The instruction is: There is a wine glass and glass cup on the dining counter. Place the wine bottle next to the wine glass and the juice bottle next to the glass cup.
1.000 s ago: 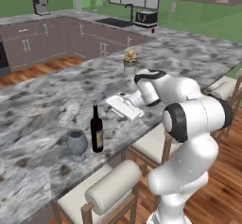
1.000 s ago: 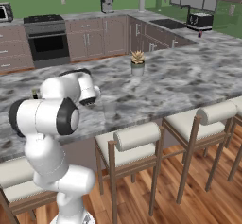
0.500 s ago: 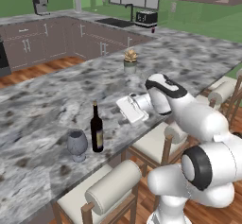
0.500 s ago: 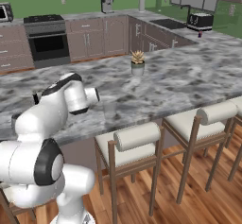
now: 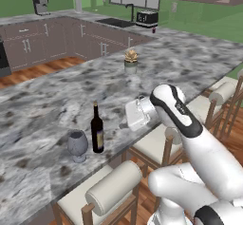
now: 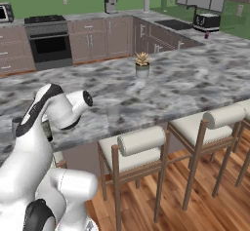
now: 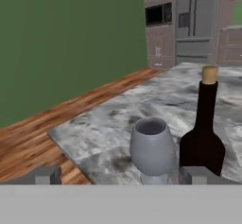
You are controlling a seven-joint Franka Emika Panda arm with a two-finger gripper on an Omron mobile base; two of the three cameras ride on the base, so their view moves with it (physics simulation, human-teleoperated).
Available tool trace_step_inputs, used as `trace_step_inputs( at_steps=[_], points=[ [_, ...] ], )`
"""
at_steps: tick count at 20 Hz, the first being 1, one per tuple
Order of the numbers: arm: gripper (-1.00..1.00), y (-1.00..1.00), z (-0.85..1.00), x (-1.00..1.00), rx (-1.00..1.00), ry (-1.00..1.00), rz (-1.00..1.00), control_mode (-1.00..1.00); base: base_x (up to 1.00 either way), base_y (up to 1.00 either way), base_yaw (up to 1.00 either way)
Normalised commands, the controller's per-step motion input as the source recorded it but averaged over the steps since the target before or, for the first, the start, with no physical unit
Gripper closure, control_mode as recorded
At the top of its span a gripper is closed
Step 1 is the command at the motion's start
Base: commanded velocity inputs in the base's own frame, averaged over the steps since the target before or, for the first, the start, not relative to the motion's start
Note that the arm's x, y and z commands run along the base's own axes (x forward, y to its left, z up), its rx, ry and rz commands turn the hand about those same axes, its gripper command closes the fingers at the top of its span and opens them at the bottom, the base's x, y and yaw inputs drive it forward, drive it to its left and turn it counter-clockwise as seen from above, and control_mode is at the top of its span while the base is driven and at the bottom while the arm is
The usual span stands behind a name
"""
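One tall dark wine bottle (image 5: pixel 97 130) is stood upright on the grey-and-white marbled dining counter (image 5: pixel 42 105), just beside one clear greyish stemmed wine glass (image 5: pixel 77 145). One nearly see-through glass cup (image 6: pixel 113 113) is faintly made out. The gripper (image 7: pixel 120 175) is spread wide, empty.

Long dining counter (image 5: pixel 57 91) topped in grey-and-white marbled stone, edge overhanging the stools. Near its front edge, upright: wine bottle (image 5: pixel 97 129) just beside wine glass (image 5: pixel 77 145), bottle to the right, not seen touching. Farther right along the top, glass cup (image 6: pixel 113 113) near the front edge, well apart from the pair. Toward the far side, small potted plant (image 5: pixel 130 60).
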Motion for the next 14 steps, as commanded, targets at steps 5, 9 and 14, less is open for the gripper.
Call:
trace_step_inputs(
  at_steps=[5,9,14],
  points=[
    [-1.0,-0.17,0.24,-0.34,-0.17,0.22,-0.17,-1.0,0.0,0.0,0.0],
    [-1.0,-0.27,0.15,-0.43,-0.14,0.17,-0.17,-1.0,0.0,0.0,0.0],
    [-1.0,-0.26,0.09,-0.42,-0.16,0.19,-0.22,-1.0,0.0,0.0,0.0]
  ],
)
